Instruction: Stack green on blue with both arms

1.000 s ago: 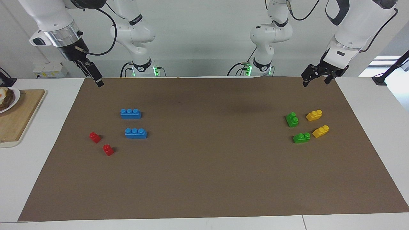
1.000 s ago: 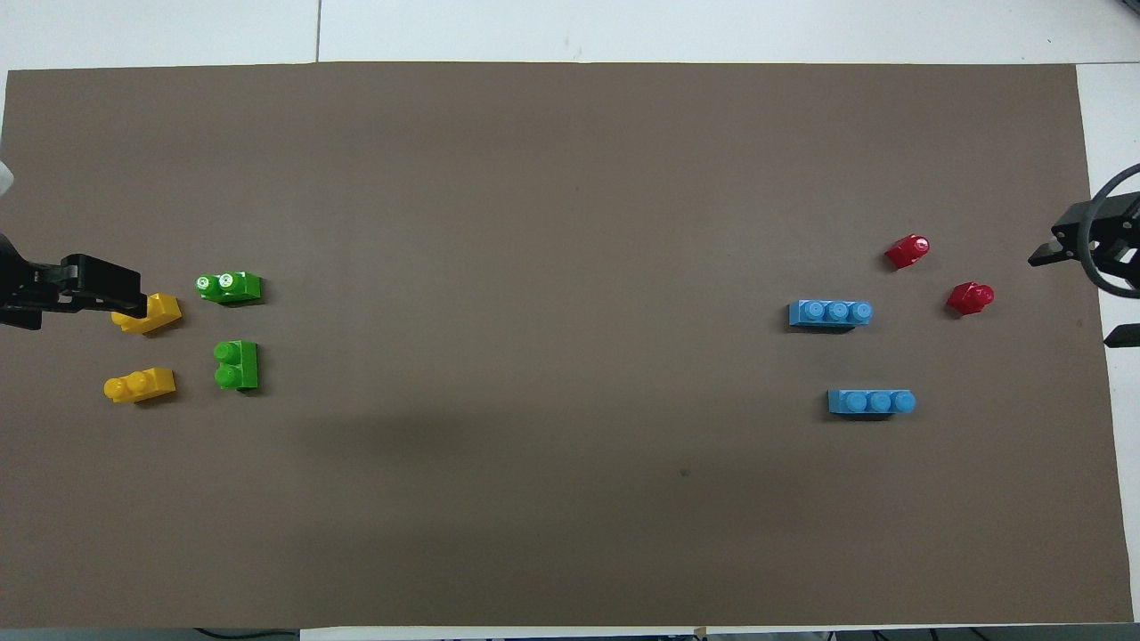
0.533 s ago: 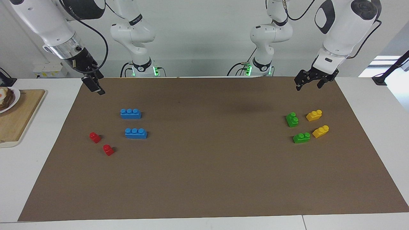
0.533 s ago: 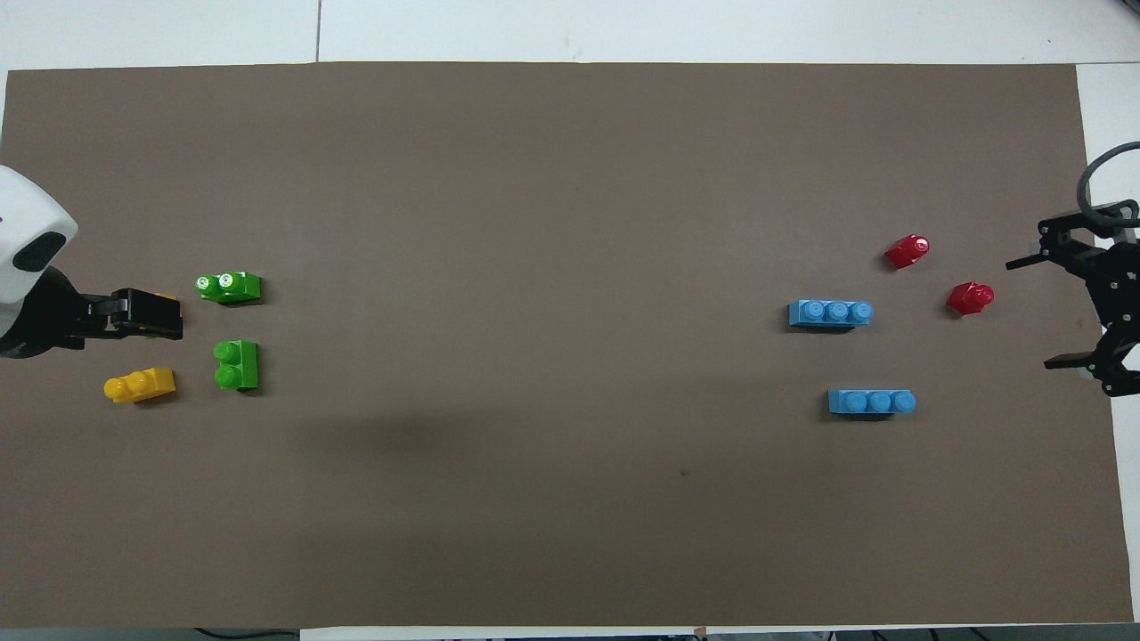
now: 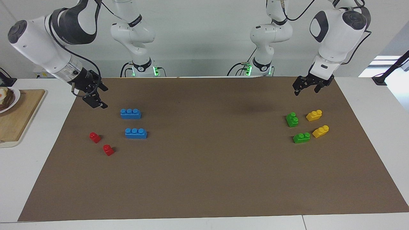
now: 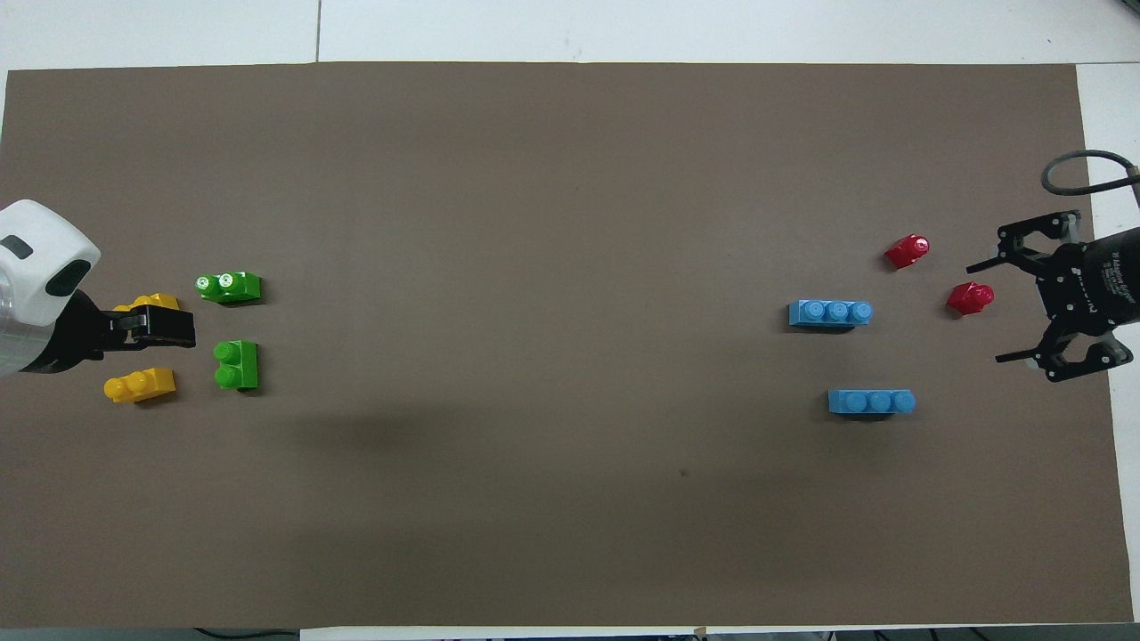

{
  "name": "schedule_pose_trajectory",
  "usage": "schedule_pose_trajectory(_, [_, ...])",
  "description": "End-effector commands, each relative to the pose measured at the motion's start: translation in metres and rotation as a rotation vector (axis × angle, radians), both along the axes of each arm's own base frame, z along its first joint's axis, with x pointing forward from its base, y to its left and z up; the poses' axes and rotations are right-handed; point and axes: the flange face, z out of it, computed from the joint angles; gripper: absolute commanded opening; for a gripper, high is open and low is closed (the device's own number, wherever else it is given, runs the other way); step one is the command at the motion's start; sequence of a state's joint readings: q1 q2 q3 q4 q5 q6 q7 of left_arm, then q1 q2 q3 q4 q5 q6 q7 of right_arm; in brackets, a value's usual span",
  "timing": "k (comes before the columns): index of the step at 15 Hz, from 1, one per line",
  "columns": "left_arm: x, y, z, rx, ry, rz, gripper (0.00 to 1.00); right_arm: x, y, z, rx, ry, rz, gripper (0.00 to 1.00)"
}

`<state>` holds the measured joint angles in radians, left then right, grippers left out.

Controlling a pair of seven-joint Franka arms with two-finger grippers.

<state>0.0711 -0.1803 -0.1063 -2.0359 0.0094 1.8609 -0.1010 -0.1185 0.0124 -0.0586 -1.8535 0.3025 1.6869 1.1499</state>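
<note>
No readable writing on bricks. Left gripper [image 5: 306, 89] agape, empty, over mat; right gripper [image 5: 96, 95] likewise.

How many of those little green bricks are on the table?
2. One green brick lies nearer the robots, beside a yellow brick; the other green brick lies just farther out. None seem hidden.

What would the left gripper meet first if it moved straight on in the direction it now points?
Probably the green brick nearer to the robots, or the mat just beside it; depth is unclear.
</note>
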Motion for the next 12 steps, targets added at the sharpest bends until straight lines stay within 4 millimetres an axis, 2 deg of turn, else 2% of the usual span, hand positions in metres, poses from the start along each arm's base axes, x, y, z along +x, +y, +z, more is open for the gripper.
schedule_pose_trajectory(1, [-0.011, 0.002, -0.027, -0.002, -0.011, 0.032, 1.0, 0.015, -0.012, -0.039, 0.083, 0.036, -0.062, 1.0])
schedule_pose_trajectory(3, [-0.011, 0.003, -0.051, -0.004, -0.011, 0.03, 1.0, 0.022, -0.016, -0.062, 0.105, 0.049, -0.069, 1.0])
schedule_pose_trajectory(8, [-0.006, 0.007, -0.111, -0.011, 0.006, 0.032, 1.0, 0.032, -0.014, -0.095, 0.146, 0.043, -0.126, 1.0])
schedule_pose_trajectory(9, [-0.004, 0.018, -0.118, -0.012, -0.006, 0.043, 1.0, 0.031, -0.012, -0.103, 0.146, 0.038, -0.134, 1.0])
schedule_pose_trajectory(12, [0.001, 0.022, -0.132, -0.016, -0.003, 0.045, 1.0, 0.029, -0.012, -0.119, 0.151, 0.02, -0.163, 1.0])
